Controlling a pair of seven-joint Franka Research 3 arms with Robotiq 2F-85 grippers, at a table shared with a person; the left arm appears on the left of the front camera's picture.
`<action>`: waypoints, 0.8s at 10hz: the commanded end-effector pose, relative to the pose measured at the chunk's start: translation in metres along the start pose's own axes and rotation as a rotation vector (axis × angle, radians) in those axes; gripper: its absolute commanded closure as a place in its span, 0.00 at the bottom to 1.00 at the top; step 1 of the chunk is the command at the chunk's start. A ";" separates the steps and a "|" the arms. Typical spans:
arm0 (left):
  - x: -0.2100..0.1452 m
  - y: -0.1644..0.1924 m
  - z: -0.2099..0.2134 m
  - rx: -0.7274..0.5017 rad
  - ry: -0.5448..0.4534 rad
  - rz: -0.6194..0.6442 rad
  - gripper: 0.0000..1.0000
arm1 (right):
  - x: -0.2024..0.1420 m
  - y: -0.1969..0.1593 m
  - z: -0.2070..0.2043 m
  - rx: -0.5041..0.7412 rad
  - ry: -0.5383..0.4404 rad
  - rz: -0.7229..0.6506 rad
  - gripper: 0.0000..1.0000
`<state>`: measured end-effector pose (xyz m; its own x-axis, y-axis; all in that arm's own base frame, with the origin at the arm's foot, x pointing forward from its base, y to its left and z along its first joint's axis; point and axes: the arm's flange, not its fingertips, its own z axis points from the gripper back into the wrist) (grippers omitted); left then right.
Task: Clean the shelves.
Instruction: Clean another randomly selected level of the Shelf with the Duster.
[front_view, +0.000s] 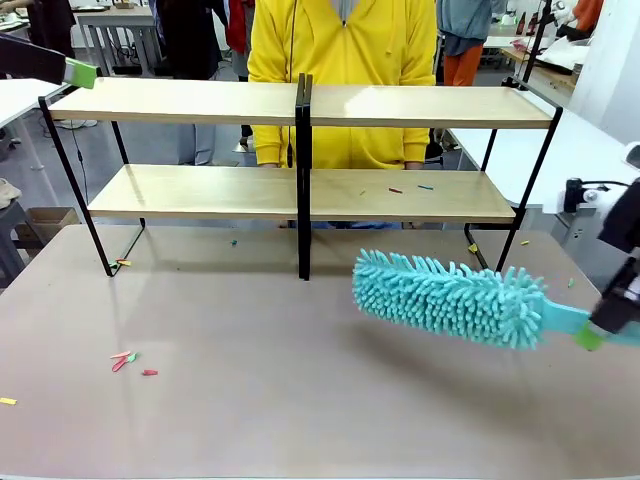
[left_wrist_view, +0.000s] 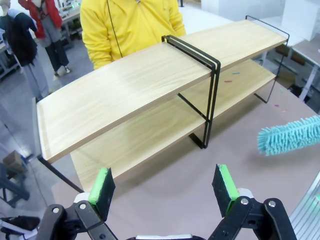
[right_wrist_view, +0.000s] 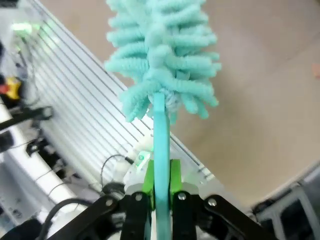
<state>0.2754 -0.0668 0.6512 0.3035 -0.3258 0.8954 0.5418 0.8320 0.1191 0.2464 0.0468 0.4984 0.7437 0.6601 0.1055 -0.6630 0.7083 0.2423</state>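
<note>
The shelves (front_view: 300, 150), light wooden boards on a thin black frame with a central upright, stand across the far half of the tabletop. My right gripper (front_view: 592, 335) is at the right edge, shut on the handle of a turquoise fluffy duster (front_view: 450, 297) whose head hangs above the table in front of the lower right board. In the right wrist view the pads (right_wrist_view: 148, 177) of the gripper (right_wrist_view: 161, 182) pinch the handle below the duster head (right_wrist_view: 160, 55). My left gripper (left_wrist_view: 164, 192) is open and empty, high beyond the left end of the shelves (left_wrist_view: 130, 85); its green pad (front_view: 80, 72) shows at top left.
A person in a yellow hoodie (front_view: 345, 45) stands right behind the shelves. Small coloured scraps (front_view: 125, 358) lie on the grey-brown tabletop (front_view: 280, 400) at front left, and a few more scraps (front_view: 405, 188) on the lower right board. White tables (front_view: 560, 150) flank both sides.
</note>
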 end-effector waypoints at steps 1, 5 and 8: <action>-0.003 -0.001 -0.001 0.004 -0.005 0.007 0.00 | 0.010 0.003 -0.004 -0.005 -0.016 -0.006 0.88; -0.003 -0.001 -0.001 0.004 -0.005 0.007 0.00 | 0.041 -0.017 -0.044 -0.085 -0.010 -0.112 0.88; -0.003 -0.001 -0.001 0.004 -0.005 0.007 0.00 | 0.056 -0.040 -0.065 -0.163 -0.079 -0.303 0.88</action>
<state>0.2755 -0.0669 0.6511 0.3036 -0.3259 0.8953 0.5420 0.8319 0.1190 0.3143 0.0669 0.4564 0.8658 0.4840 0.1269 -0.4994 0.8516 0.1593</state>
